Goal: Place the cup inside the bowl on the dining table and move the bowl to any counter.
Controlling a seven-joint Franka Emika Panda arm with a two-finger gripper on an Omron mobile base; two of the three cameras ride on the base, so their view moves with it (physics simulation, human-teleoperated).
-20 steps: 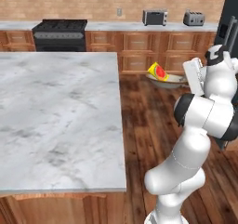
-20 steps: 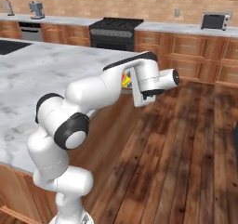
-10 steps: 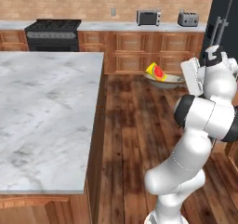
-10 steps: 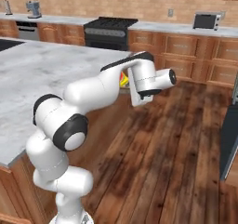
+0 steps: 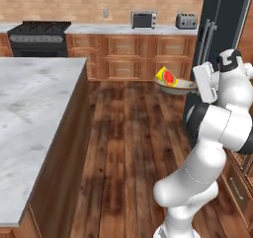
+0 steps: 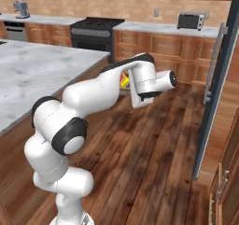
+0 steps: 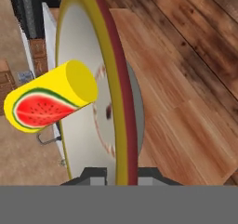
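Carrying the bowl (image 5: 174, 85) through the air over the wood floor (image 5: 128, 133), cup (image 5: 166, 76) riding inside, in the upper right of the left base frame, just beside the white wrist. Gripper (image 7: 122, 174) pinching the bowl's rim at the bottom centre of the hand frame, jaws nearly together on the thin edge. Cup resting on its side against the bowl's inner face, left of centre in the hand frame, apparently loose and ready to roll. Judging the step in hand as transport toward a counter (image 5: 148, 29), seen along the brick wall at the top of the left base frame, with the toaster oven (image 5: 144, 19) and toaster (image 5: 186, 20) standing on it. Doing this well, by judgement: keeping the bowl level, avoiding quick wrist turns, easing the base along, picking a bare stretch of counter away from the appliances, lowering until the bowl's foot is resting flat before letting the rim go. Risk: a rim-only pinch letting the bowl sag or twist, tipping the cup out. Bowl looking wide and shallow, nearly plate-like, pale inside with a faint ring pattern, yellow and dark red bands at the rim. Cup looking small, bright yellow, with a watermelon-slice mark on its side. Table (image 5: 29, 113) lying apart at the left of the left base frame.
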